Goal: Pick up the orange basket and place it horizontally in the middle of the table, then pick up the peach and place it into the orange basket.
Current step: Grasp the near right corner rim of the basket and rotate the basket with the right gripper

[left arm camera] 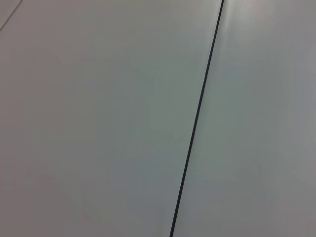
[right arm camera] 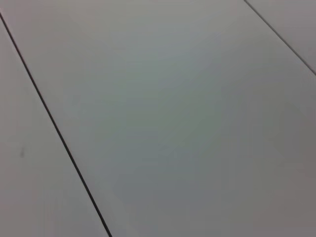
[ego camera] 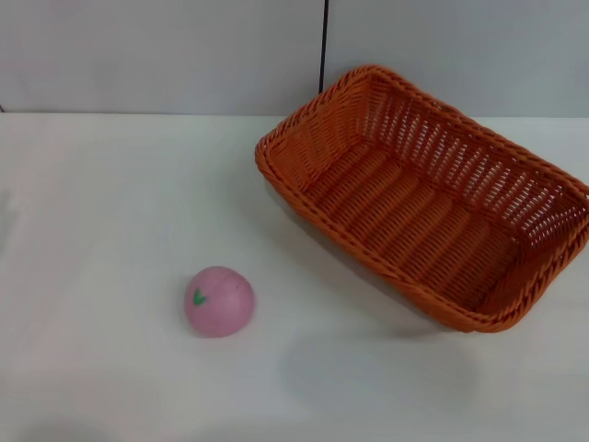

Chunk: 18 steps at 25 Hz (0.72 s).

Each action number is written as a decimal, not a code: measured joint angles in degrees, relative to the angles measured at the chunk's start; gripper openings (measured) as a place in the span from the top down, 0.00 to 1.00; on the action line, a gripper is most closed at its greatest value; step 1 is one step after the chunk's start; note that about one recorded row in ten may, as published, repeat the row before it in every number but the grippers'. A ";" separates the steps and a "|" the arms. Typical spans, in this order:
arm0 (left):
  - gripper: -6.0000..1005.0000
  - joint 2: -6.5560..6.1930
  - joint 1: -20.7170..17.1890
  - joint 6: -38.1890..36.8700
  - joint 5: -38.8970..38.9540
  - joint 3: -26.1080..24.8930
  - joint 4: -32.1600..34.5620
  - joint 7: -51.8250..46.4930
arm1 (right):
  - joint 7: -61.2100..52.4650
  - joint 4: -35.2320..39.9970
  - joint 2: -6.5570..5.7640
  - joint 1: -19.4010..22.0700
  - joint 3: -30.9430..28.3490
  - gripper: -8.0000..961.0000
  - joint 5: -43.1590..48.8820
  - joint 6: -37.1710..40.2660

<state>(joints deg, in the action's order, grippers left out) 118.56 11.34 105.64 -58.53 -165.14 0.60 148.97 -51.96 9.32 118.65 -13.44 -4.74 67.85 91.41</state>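
Observation:
The orange basket (ego camera: pixel 433 198) rests on the white table (ego camera: pixel 110 203) at the right, turned diagonally, its inside empty. The peach (ego camera: pixel 219 301), pink with a small green leaf mark, lies on the table to the basket's left and nearer the front. Neither gripper shows in the head view. Both wrist views hold only a plain grey panelled surface crossed by a thin dark seam (left arm camera: pixel 197 118), with no fingers and none of the task's things.
A grey wall with a dark vertical seam (ego camera: pixel 324 55) stands behind the table's far edge. The basket's right corner reaches the right border of the head view.

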 joint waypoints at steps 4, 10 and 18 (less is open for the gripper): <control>0.17 0.00 0.05 -0.03 0.00 0.00 0.02 0.00 | -0.48 0.59 -0.02 -0.08 0.51 0.18 0.23 -0.61; 0.17 0.00 0.15 -0.08 0.00 0.00 0.02 0.00 | -0.47 2.15 -0.12 -0.26 1.04 0.18 2.41 -0.52; 0.17 0.00 0.33 -0.17 0.00 0.00 0.02 0.00 | -16.80 17.32 -1.24 -3.50 3.04 0.18 17.70 1.02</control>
<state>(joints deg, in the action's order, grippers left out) 118.56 11.67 105.47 -58.54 -165.15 0.61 148.97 -68.77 26.64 117.41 -16.94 -1.71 85.56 92.43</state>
